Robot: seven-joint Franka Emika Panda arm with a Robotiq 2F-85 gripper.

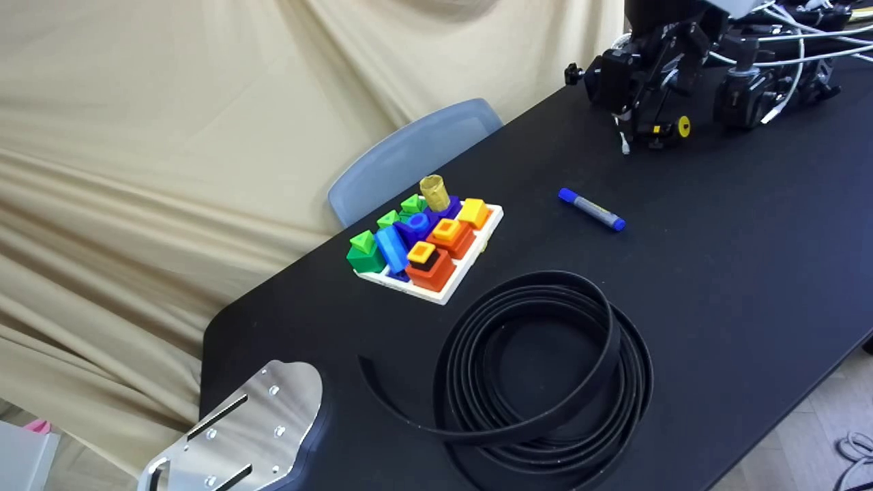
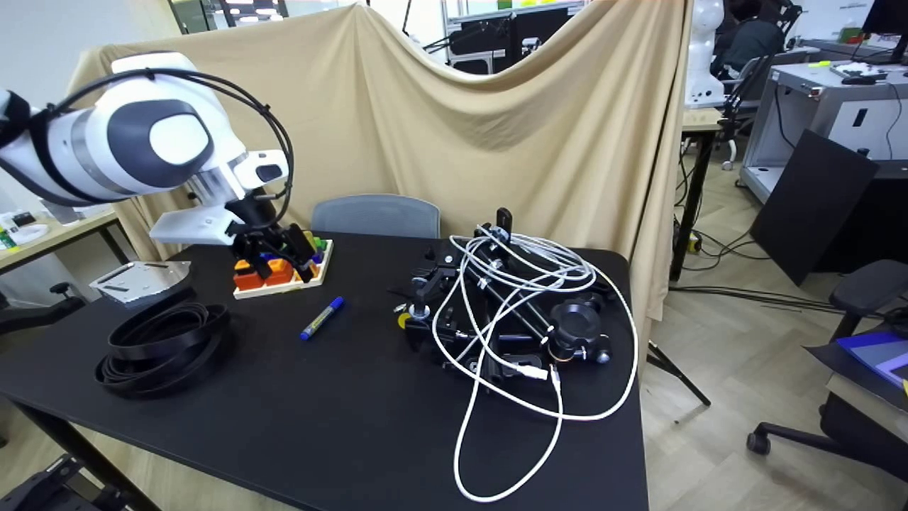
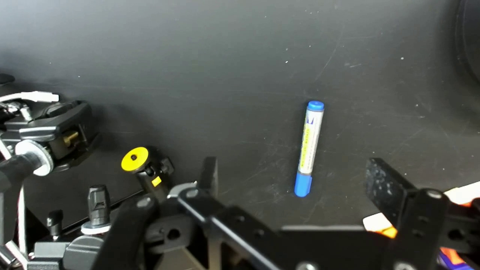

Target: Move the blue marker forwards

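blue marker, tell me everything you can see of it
The blue marker is a slim, plastic-looking cylinder with a grey-white barrel, a blue cap on one end and a blue plug on the other. Its label shows a yellow strip and a dark blue mark, its lettering too blurred to read. It lies on its side on the black table, cap end lower in the wrist view. Only the table touches it; the open claw, toy blocks and coiled strap are apart from it.

The blue marker (image 2: 322,318) lies flat on the table (image 2: 376,404). In an exterior view it is closer to the far edge than the near one. Its blue cap (image 3: 303,184) is on and points slanting toward that far edge. The middle is white and yellow.
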